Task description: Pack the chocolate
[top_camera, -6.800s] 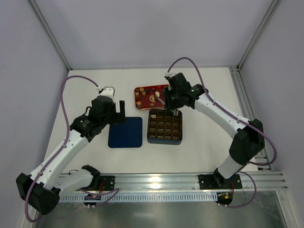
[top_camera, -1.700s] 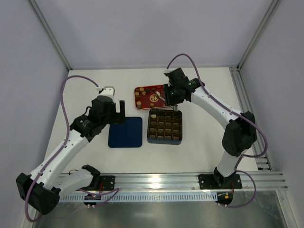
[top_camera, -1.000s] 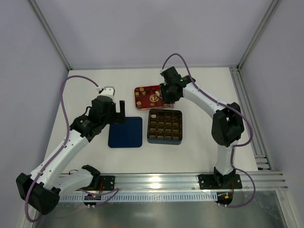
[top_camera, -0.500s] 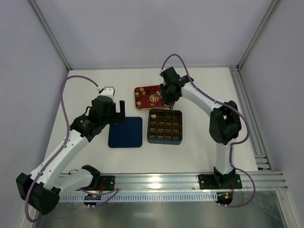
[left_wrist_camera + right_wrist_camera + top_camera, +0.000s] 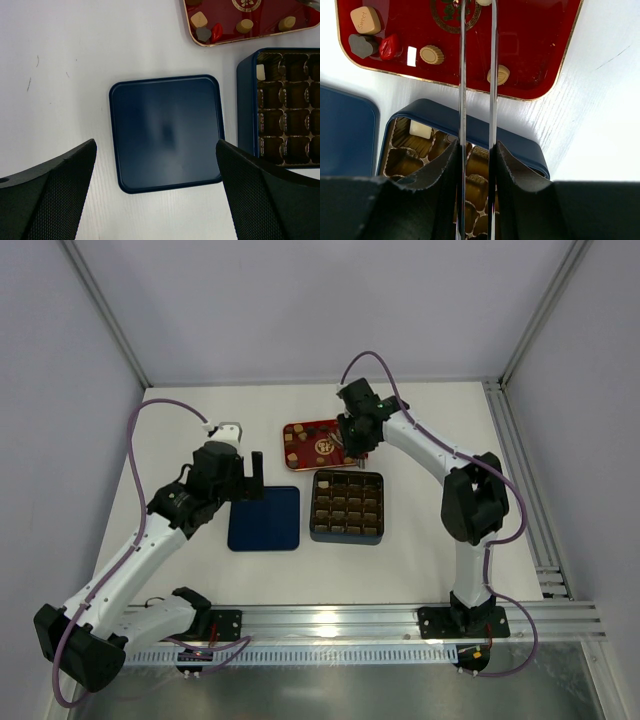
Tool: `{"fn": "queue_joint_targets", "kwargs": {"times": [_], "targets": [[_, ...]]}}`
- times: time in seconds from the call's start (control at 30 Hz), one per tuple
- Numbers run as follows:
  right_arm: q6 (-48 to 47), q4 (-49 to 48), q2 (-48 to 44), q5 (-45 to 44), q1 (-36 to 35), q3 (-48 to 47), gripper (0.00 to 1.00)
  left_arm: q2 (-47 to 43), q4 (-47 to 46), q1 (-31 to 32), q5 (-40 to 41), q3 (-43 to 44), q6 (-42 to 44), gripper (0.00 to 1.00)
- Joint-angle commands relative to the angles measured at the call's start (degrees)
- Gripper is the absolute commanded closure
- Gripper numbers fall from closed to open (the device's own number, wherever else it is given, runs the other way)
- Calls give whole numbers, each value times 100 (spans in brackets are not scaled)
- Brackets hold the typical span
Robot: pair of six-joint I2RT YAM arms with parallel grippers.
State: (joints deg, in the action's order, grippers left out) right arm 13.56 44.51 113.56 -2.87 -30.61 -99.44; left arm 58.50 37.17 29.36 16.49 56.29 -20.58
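Over the near rim of the red tray point(image 5: 535, 60), the right hand point(image 5: 477, 150) points straight down. Its arm rises from the base to a raised elbow, then stretches far across the white worktop point(image 5: 440, 440) toward the other arm's side. Two long, thin metal blades point(image 5: 493, 75) run on from the fingers, parallel, with a narrow gap between them. Their tips pass beyond the top edge of the wrist view, so whether this hand grips anything cannot be told.

Six chocolate pieces point(image 5: 431, 54) show on the tray around the blades. One whitish piece sits between the blades at the very edge of the wrist view. One round tan piece lies just beside them on one side. On the other side lie a round tan piece, a red one, a grey heart and a tan square.

Directly under the fingers lies one dark blue box point(image 5: 445, 117) with a gridded brown liner, four rows of four in the top view. A seventh piece, whitish and square, sits in its corner cell nearest the tray and the lid.

Well apart, the left hand point(image 5: 155, 145) hangs over one flat blue lid point(image 5: 165, 132), fingers spread wide and holding nothing. Its arm bends at a low elbow near its base. The lid lies just beside the box, not touching.
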Motion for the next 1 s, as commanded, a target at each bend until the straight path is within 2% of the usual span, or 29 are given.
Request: {"fn": "queue_joint_targets", "kwargs": {"times": [0.0, 0.57, 0.8, 0.97], "targets": [[-73, -4, -395, -55, 46, -252, 71, -23, -17, 17, 56, 75, 10, 0], [-3, -39, -773, 15, 108, -58, 71, -32, -17, 17, 65, 66, 10, 0], [50, -83, -1248, 76, 108, 336, 71, -32, -25, 8, 56, 75, 10, 0], [120, -135, -1915, 138, 108, 794, 71, -40, -17, 17, 30, 75, 1, 0]]}}
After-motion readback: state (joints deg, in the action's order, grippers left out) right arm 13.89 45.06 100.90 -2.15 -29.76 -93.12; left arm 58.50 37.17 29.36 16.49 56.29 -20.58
